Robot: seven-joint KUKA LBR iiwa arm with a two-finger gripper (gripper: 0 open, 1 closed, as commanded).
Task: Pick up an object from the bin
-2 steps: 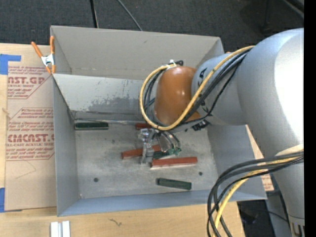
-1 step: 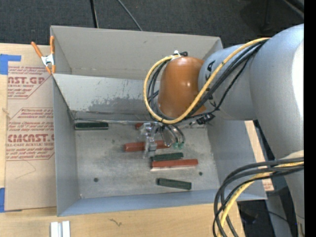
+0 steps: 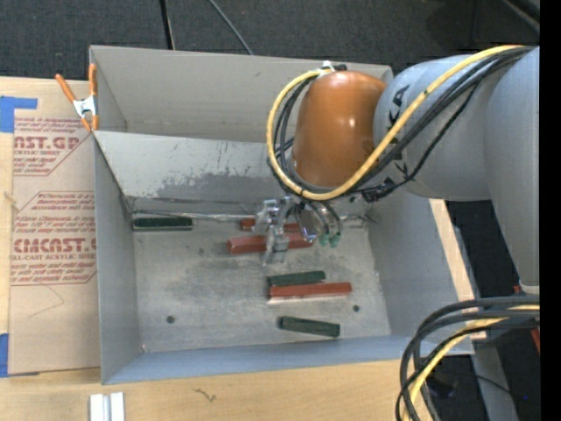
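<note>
Red stick [image 3: 246, 246] mid-bin is what my gripper [image 3: 276, 233] sits right over, low down on it. Can't tell if it's open or clamped from here. I'd call this the grasp step; next needs a firm close, then a straight lift.

The hand [image 3: 279, 231] covers the middle of a red stick [image 3: 244, 246], so only its ends show. Behind the hand a second red piece [image 3: 248, 224] is mostly hidden — its shape cannot be told. A small green thing [image 3: 330, 240] just right of the hand is too small to name. The arm [image 3: 473, 130] runs off the view's right edge.
</note>
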